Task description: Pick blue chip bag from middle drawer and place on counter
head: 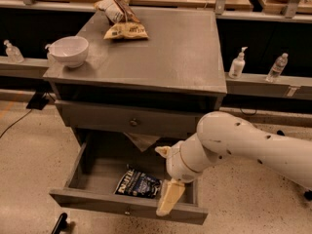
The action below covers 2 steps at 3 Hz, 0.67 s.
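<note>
The blue chip bag (138,184) lies flat on the floor of the open middle drawer (92,198), right of centre and near its front wall. My gripper (168,199) hangs on the white arm (229,143) that comes in from the right. It points down over the drawer's front right part, just to the right of the bag and apart from it. The counter (180,48) is the grey top of the cabinet above.
On the counter stand a white bowl (69,50) at the left edge, a tan-yellow bag (126,31) and a white-and-brown bag (114,8) at the back. A tan crumpled thing (141,141) sits at the drawer's back. Bottles (237,63) stand on side shelves.
</note>
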Available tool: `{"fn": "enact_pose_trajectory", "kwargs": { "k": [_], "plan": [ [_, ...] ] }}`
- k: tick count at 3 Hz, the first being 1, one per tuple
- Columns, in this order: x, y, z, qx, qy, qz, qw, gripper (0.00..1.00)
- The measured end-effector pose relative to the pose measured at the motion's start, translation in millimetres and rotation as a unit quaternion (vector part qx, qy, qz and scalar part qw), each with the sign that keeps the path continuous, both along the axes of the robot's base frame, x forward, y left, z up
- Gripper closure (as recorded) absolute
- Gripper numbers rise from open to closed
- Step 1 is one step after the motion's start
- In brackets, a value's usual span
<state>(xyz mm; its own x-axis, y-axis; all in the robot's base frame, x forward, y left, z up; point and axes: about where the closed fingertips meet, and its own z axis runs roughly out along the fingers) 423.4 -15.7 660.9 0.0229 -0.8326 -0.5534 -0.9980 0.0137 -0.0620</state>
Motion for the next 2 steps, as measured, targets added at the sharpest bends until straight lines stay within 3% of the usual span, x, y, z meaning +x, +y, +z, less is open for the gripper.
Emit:
{"fn": "enact_pose_trajectory", "kwargs": {
  "k": [1, 2],
  "plan": [
    [23, -8, -4, 0.001, -0.047, -0.034, 0.9983, 0.0],
    [74, -30, -25, -0.038, -0.105, -0.083, 0.9903, 0.0]
  ]
}}
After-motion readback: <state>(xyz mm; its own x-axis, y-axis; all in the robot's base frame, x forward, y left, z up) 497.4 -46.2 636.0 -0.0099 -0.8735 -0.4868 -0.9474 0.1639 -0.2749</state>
